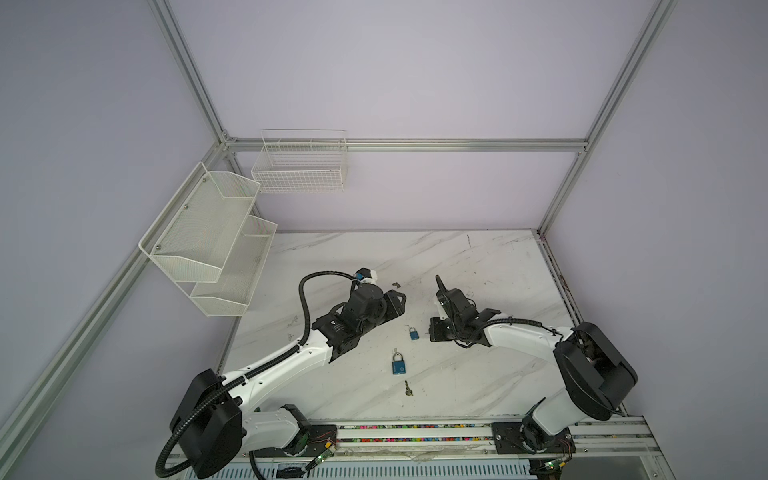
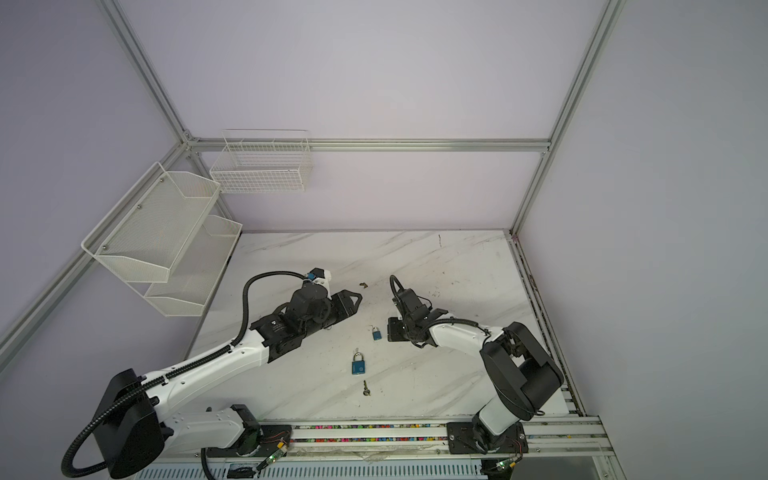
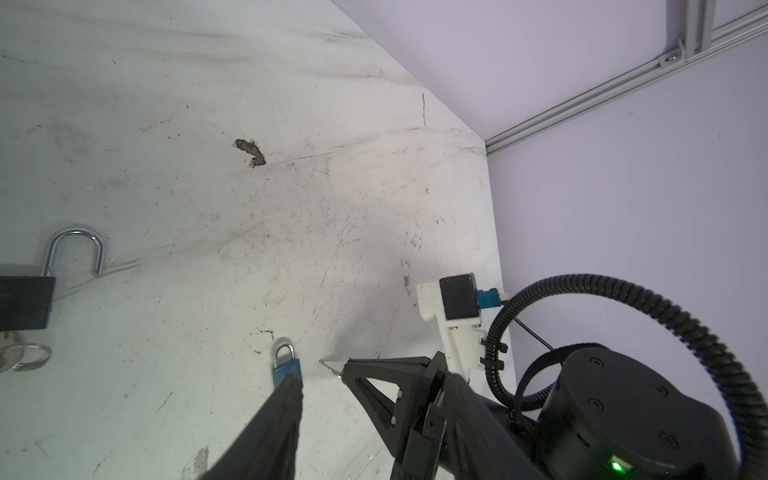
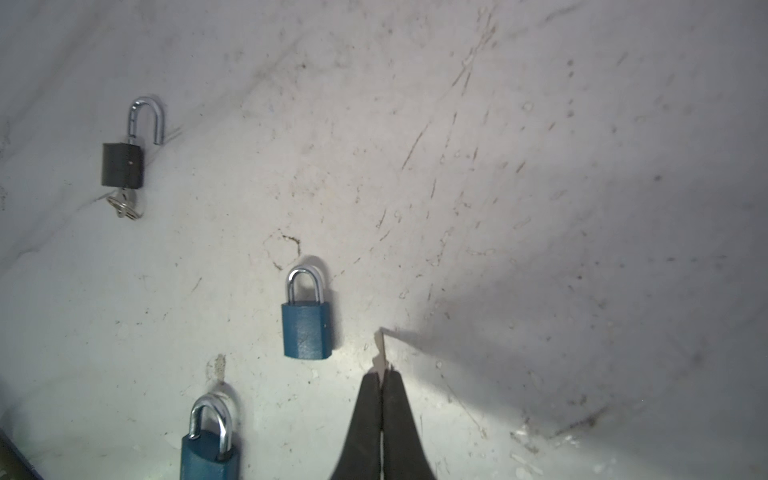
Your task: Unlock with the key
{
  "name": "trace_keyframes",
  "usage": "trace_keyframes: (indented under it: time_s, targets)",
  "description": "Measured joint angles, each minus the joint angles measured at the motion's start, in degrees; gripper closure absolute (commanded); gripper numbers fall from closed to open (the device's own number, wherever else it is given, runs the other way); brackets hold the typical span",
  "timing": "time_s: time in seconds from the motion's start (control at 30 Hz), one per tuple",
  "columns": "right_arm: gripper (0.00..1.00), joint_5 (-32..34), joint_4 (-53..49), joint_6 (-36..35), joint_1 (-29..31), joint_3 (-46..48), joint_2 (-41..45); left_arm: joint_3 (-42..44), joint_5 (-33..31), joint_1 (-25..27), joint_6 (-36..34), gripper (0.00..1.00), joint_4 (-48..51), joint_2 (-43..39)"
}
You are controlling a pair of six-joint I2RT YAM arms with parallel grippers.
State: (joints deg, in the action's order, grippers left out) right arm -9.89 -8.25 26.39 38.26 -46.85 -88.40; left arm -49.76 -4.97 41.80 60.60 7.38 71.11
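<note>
Right claw (image 4: 380,376) is pinched tight on the key (image 4: 380,347), with the blade poking out past the tips over the bench (image 4: 540,208). Right beside the key's tip, not touching, the small blue padlock (image 4: 306,328) lies flat with its shackle shut. The left claw (image 1: 402,303) hovers near the padlock's far side, jaws apart, nothing in them. Closer to the robot's base there's a bigger blue padlock (image 1: 398,365), also shut, and a loose key (image 1: 408,388) just on its near side. A black padlock (image 4: 122,165) lies further off, shackle popped open.
</note>
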Motion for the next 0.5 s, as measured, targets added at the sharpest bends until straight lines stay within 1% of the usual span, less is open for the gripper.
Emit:
trace_keyframes:
  time_s: [0.13,0.23,0.4,0.5]
  targets:
    - [1.0,-0.1,0.1,0.0,0.0,0.0,4.0,0.0,1.2,0.0,2.7,0.44,-1.2,-1.2]
    - [1.0,-0.4,0.2,0.2,-0.1,-0.1,7.1,0.2,2.3,0.0,6.1,0.44,-3.0,-1.4]
    - [1.0,-1.0,0.8,1.2,-0.1,-1.2,11.4,1.0,4.0,0.0,13.9,0.45,-7.1,-1.4]
    - [1.0,-1.2,2.3,1.8,-0.1,-3.3,12.8,2.1,4.6,0.0,19.1,0.44,-11.3,-1.3]
